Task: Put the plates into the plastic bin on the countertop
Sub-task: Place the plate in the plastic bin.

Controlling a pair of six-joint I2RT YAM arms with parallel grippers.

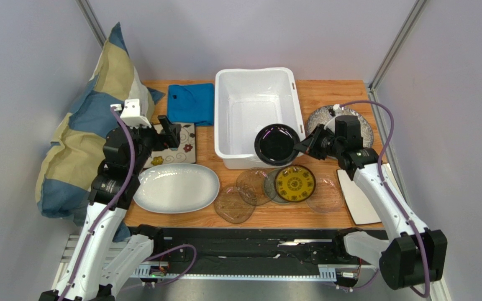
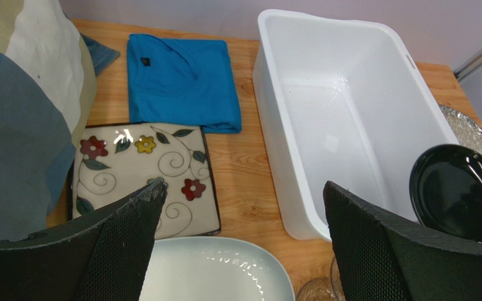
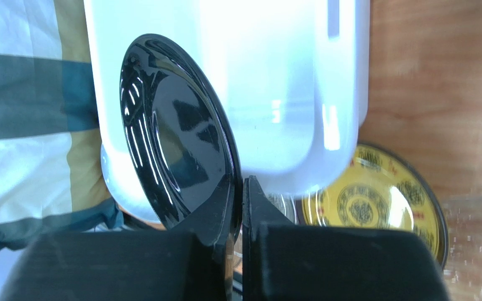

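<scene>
On the left, the left gripper hangs fully open with nothing in it, above the near edge of the floral plate, with the oval platter just nearer me. I'd leave that arm parked there; it is well apart from the drop zone.

The bin sits mid-worktop and looks empty. At its near right corner is the black plate, off the worktop and tilted only a little, overlapping the rim. It isn't inside yet.

The right gripper is clamped tight on that plate's rim, a thin pinch on a glossy surface, so I judge it could pivot or slip if jerked.

My plan:
- Raise the plate clear of the rim first.
- Carry it slowly toward the bin's middle.
- Roll the wrist so the plate lies flatter, then lower it close to the floor.
- Open only when it is low — a drop from height could chip it.

The yellow plate and the speckled plate wait to the right.
</scene>
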